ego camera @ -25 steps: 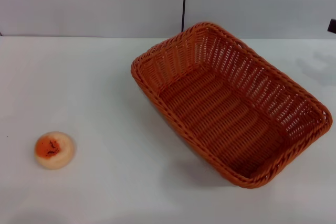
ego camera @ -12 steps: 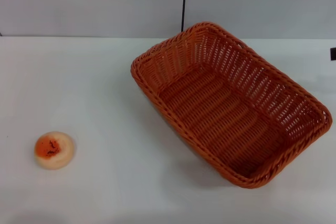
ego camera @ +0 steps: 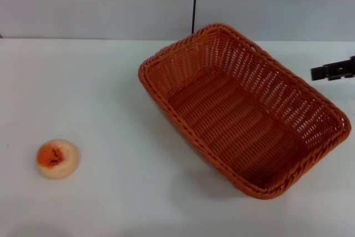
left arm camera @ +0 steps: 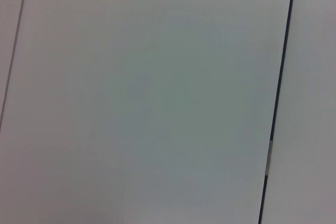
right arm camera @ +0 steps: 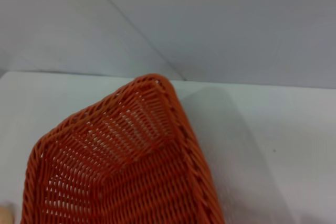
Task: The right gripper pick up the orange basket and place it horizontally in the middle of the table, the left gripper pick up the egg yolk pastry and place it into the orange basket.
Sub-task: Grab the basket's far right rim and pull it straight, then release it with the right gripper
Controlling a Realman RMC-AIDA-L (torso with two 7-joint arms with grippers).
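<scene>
The orange basket (ego camera: 183,67) lies empty on the white table (ego camera: 100,81), right of centre, turned diagonally with one corner toward the back wall. Its far corner fills the lower part of the right wrist view (right arm camera: 131,156). The egg yolk pastry (ego camera: 57,159) sits alone near the table's front left, far from the basket. A black part of my right gripper (ego camera: 333,70) juts in from the right edge, just beyond the basket's far right rim and apart from it. My left gripper is out of view; its wrist camera shows only pale wall panels.
A grey panelled wall with a dark vertical seam (ego camera: 194,1) runs behind the table. Bare tabletop lies between the pastry and the basket and along the front edge.
My right gripper has come in from the right edge, moving left toward the basket's far right rim. The basket and the pastry have not moved.
</scene>
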